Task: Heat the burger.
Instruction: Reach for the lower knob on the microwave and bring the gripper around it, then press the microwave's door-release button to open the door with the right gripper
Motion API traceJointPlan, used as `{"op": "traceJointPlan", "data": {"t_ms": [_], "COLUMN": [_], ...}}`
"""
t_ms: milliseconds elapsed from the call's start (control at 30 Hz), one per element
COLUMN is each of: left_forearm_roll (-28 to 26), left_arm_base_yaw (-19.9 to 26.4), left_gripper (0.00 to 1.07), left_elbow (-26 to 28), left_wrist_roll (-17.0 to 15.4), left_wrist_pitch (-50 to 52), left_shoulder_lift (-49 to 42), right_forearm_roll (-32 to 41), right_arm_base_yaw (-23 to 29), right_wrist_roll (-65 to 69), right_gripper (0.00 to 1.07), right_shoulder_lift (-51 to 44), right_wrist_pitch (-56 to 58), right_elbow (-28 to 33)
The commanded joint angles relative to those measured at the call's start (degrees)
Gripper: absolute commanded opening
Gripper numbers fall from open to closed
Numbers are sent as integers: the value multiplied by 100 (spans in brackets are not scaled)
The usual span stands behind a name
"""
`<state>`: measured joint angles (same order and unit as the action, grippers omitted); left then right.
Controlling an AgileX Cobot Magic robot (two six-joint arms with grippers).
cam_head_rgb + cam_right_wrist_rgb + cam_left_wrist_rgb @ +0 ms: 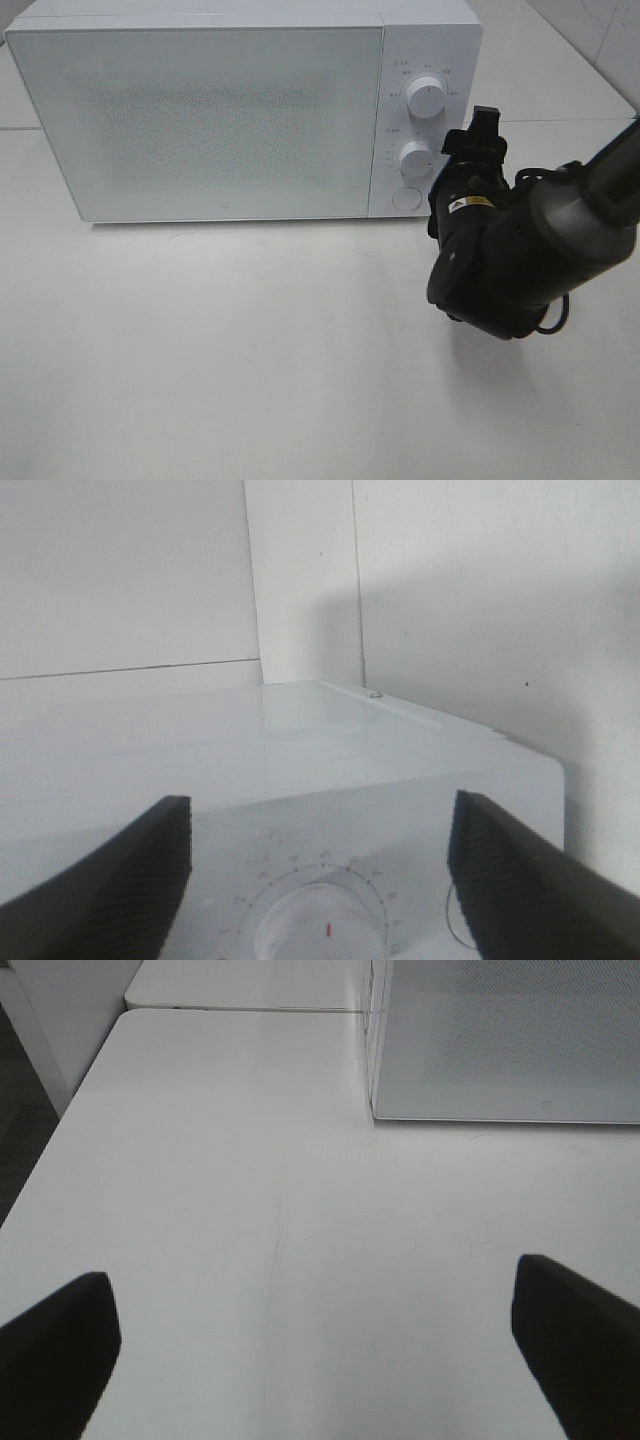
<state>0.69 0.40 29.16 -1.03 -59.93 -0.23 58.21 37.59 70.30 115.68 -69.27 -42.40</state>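
At far left, the left gripper [312,1290] hangs over the bare white tabletop [230,1180]. Its two black fingers are spread wide with nothing between them, held out of the way, it seems, so the other arm can do the work. It does not show in the high view.

Next along stands the boxy white microwave oven [230,110], its frosted, speckled door [210,120] shut flush. The small round burger appears in none of the three views. With the door closed and no food showing on the table, it is most likely inside the oven, though the clouded panel hides any proof.

Right of the door runs the control panel: a white round upper knob [428,100], a white round lower knob [416,158] and a flat round button [406,198] beneath. The black right gripper [470,128] sits at the panel's right edge, about level with the lower knob and just beside it, pointed at the oven front. That is the posture of an arm working the dials to start the heating.

Its wrist camera shows the fingers apart, flanking a numbered dial knob with a red marker [322,930] without touching it. Which of the two knobs this is cannot be told from that view.

Nothing lies between gripper and panel. The bulky arm itself screens the oven's lower right corner from the high camera.
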Motion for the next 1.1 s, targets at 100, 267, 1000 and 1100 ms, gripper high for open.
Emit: {"op": "traceJointPlan", "data": {"t_ms": [100, 267, 1000, 1100], "left_forearm_roll": [-11, -11, -11, -11], "left_arm_base_yaw": [23, 23, 23, 23], "left_gripper": [100, 100, 100, 100], "left_elbow": [-23, -23, -23, -23], "left_wrist_roll": [-6, -6, -6, -6], "left_wrist_pitch": [46, 46, 46, 46], "left_shoulder_lift": [-138, -138, -138, -138], "right_forearm_roll": [-378, -561, -1570, -1885], "right_arm_base_yaw": [132, 149, 115, 115], "right_wrist_roll": [-476, -934, -6262, -6824], "right_gripper": [80, 76, 76, 76], "right_shoulder_lift": [-533, -1054, -3822, -4097], "right_wrist_pitch": [-390, -92, 4687, 5626], "right_elbow": [516, 974, 1679, 1604]}}
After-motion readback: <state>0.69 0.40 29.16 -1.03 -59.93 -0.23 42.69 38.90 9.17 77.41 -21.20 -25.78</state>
